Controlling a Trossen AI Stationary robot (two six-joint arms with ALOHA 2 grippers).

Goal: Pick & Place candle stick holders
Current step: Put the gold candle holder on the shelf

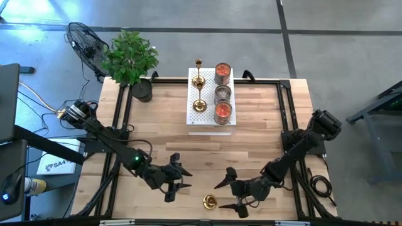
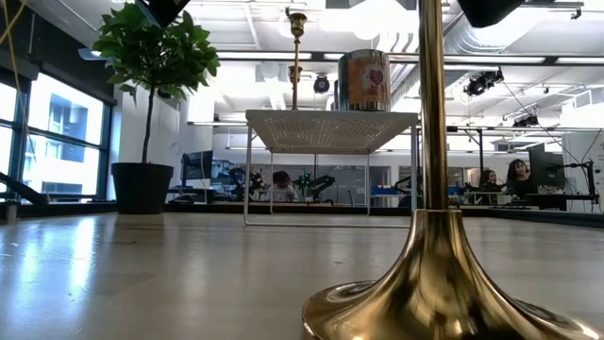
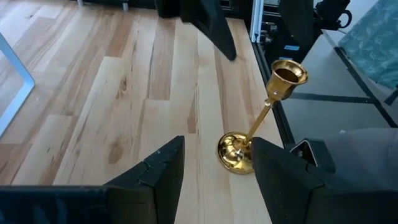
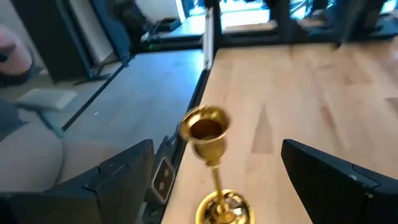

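Note:
One gold candle stick holder [image 1: 210, 201] stands upright on its round base near the table's front edge, also seen in the low view [image 2: 434, 236]. My left gripper [image 1: 178, 177] hovers open to its left, pointing at it [image 3: 258, 127]. My right gripper [image 1: 231, 193] hovers open to its right. In the right wrist view the holder's cup [image 4: 204, 129] shows between the two wide-apart fingers, untouched. More gold candle stick holders [image 1: 199, 83] stand on the white perforated block [image 1: 210, 119] at the table's far middle.
Three candle jars [image 1: 223, 94] stand in a row on the block beside the holders. A potted plant [image 1: 130, 59] sits at the far left corner. Black frame rails [image 1: 286, 107] run along the table's sides. Bare wood lies between the block and the grippers.

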